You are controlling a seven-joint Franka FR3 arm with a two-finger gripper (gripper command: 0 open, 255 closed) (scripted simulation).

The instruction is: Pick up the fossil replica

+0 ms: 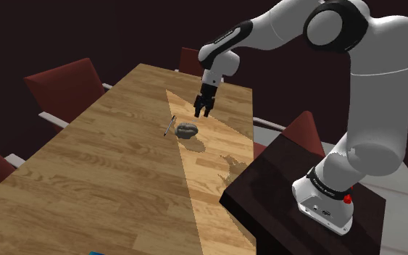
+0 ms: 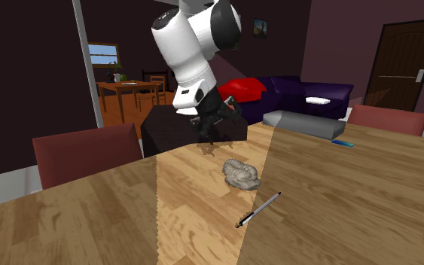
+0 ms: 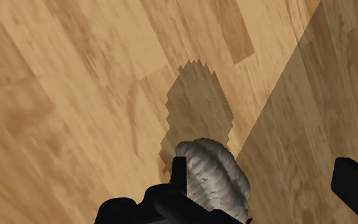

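The fossil replica is a small grey ribbed lump lying on the wooden table, in the lighter strip of its top. My black gripper hangs a little above it and slightly beyond it, toward the table's far end. In the wrist view the fingers stand wide apart and open, touching nothing. There the fossil lies on the table below, close to one fingertip and off the middle of the gap. In the second exterior view the fossil lies just in front of the arm.
A pen lies on the table beside the fossil, on its side away from the stand. Dark red chairs stand along both long edges. A small blue object lies further along the table.
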